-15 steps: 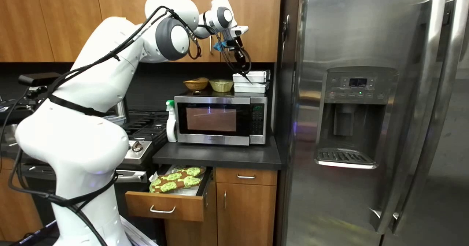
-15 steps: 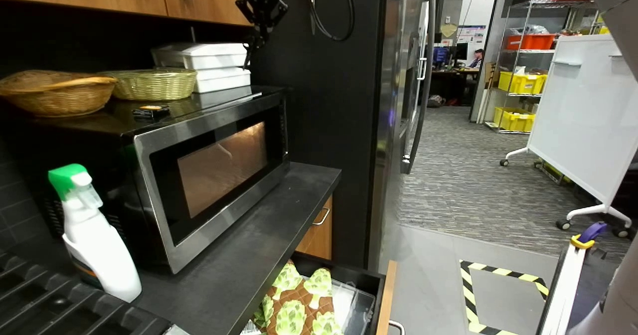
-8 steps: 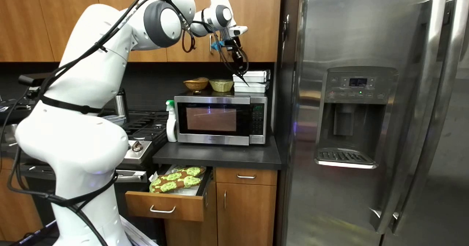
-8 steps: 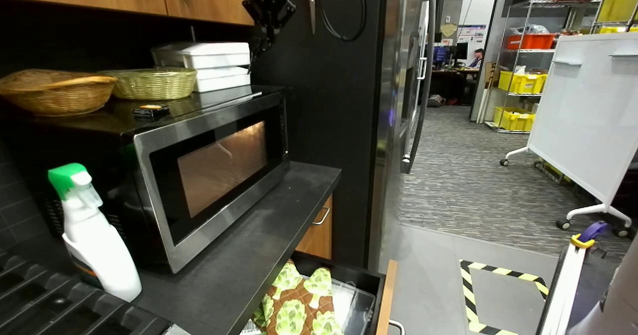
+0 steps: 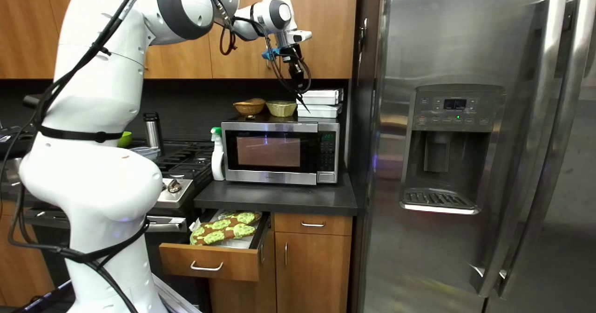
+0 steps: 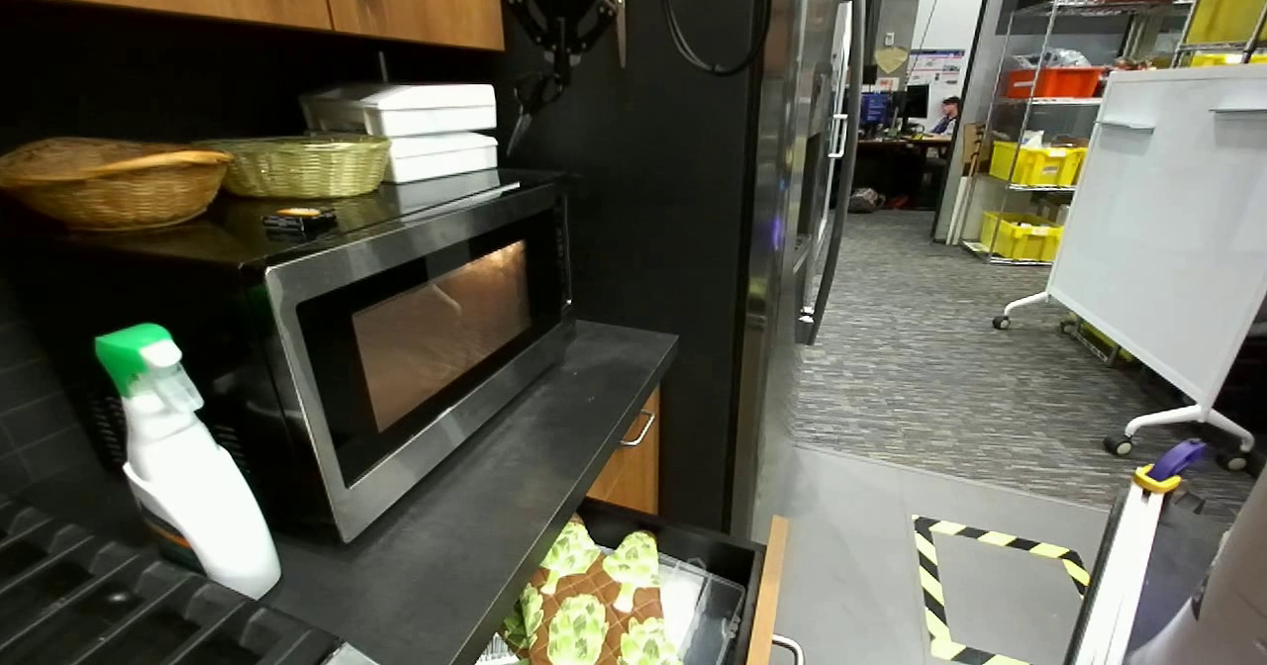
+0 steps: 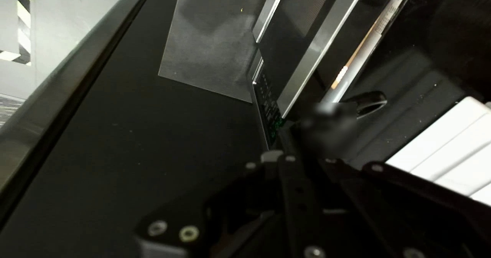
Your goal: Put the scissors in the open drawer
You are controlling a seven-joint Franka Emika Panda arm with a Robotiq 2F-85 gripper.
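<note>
My gripper (image 6: 561,59) is shut on a pair of black-handled scissors (image 6: 519,131). The scissors hang below it, tilted, blades pointing down. They also show as a thin dark shape in an exterior view (image 5: 303,102), under the gripper (image 5: 298,88) and in front of the white boxes. In the wrist view a handle loop (image 7: 374,95) shows beside the fingers (image 7: 308,150). A blurred patch hides the fingertips. The drawer (image 5: 179,261) stands open below the counter, lower and to the left of the gripper. It also shows in an exterior view (image 6: 770,586), holding a patterned mitt (image 6: 604,596).
The microwave (image 5: 270,178) stands on the counter (image 5: 279,199), with baskets (image 5: 281,109) and white boxes (image 5: 319,112) on top. A spray bottle (image 6: 198,507) stands beside it. The refrigerator (image 5: 465,47) rises at the right. Another pair of scissors (image 6: 621,27) hangs on a dark panel.
The arm has pulled back, its elbow moving left and up. The gripper and scissors have shifted slightly left in an exterior view. The drawer has not moved.
</note>
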